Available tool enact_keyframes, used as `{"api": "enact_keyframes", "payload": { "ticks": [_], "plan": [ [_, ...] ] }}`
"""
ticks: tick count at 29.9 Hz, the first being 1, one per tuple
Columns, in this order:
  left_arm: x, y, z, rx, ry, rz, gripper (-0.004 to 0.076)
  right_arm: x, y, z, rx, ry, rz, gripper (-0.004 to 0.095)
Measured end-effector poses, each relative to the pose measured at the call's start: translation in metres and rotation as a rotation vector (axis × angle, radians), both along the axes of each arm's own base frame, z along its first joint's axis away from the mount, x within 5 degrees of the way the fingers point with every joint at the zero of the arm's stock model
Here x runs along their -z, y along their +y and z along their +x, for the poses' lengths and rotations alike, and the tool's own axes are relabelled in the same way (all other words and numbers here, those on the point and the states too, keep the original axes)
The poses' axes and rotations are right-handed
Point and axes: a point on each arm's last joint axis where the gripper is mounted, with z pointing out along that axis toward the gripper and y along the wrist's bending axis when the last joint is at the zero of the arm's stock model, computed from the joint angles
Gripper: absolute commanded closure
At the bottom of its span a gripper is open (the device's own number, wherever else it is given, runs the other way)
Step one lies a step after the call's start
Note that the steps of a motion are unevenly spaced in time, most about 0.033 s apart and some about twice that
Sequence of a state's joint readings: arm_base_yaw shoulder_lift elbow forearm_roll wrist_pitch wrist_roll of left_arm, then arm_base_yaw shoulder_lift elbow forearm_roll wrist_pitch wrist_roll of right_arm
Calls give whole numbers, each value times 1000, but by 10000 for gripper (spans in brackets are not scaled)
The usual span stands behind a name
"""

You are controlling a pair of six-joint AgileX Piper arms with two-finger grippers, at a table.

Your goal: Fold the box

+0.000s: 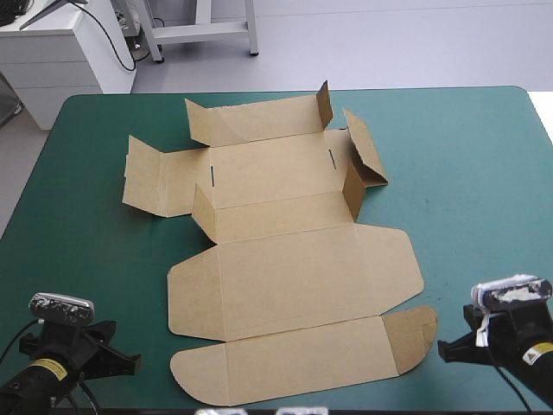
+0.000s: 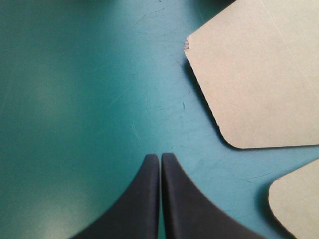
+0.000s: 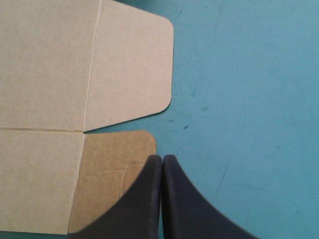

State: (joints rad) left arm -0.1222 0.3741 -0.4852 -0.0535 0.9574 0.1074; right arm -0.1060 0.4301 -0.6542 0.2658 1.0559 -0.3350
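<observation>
1 big table (image 1: 467,173) with a teal-green cover fills the view from above. The brown box (image 1: 285,268) lies in the middle of it, a cut sheet opened out. Its long way runs from 12 o'clock, the far edge, down to 6 o'clock, the near edge. It leans a little toward 11 o'clock at the far end.

At that far end, 3 walls stand up part way: 1 at 12 o'clock, 1 across the middle, and a small wall at 3 o'clock. The side piece at 9 o'clock lies nearly flat. The wide lid part points to 6 o'clock and lies flat, with round corners.

The left gripper (image 2: 160,157) sits at 8 o'clock from the box, over bare cover. The box's round corners are near it but apart from it. Its 2 black fingers (image 2: 142,204) are pressed together in a point and hold nothing.

The right gripper (image 3: 162,158) sits at 4 o'clock from the box. Its fingers are pressed together too, and empty. 1 finger is in front of the round corner flap (image 3: 109,169), and I cannot tell if it touches.
</observation>
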Motion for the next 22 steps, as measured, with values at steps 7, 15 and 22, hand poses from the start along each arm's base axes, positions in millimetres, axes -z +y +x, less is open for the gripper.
{"api": "enact_keyframes", "payload": {
  "ticks": [7, 15, 22],
  "plan": [
    [0, 0, 0, 0, 0, 0, 731, -47, -4, 59, -14, 67, 23, 927],
    [0, 0, 0, 0, 0, 0, 731, -82, -5, 139, -94, 148, 84, 922],
    [0, 0, 0, -1, 0, -1, 731, -99, -1, 200, -139, 198, 105, 921]
  ]
}}
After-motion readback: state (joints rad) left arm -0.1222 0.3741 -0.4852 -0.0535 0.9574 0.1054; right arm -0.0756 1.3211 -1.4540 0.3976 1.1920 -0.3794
